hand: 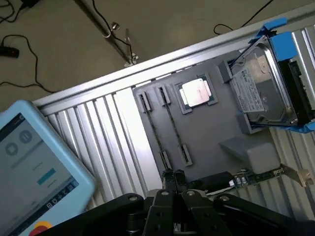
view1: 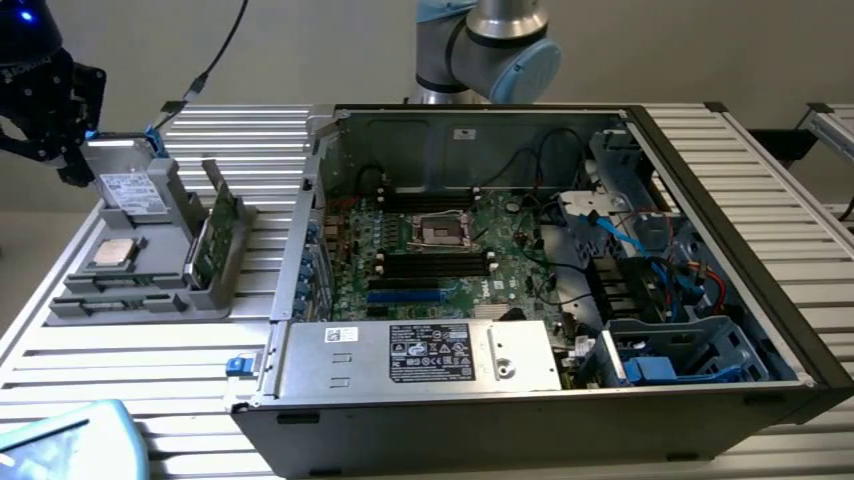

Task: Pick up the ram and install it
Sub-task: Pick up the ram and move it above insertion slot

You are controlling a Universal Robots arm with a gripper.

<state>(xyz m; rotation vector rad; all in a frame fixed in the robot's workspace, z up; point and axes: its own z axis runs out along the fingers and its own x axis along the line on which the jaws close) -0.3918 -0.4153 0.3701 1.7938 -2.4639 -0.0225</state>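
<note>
The ram (hand: 154, 130) is edge-on here, just a thin dark strip between clips in the flat grey plastic tray (hand: 211, 132), right beside the square silver processor chip (hand: 196, 92), so I can't make out its chips or sticker. The black gripper (hand: 172, 178) hovers near its end, jaws pinched together. The white label (hand: 248, 91) on the silver blue-tabbed drive box (hand: 270, 73) is too small to read.

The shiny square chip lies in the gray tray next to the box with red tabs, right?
Not quite: the wrist view shows that the tabs on the box are blue, not red. The shiny square chip does lie in the gray tray next to it.
</note>
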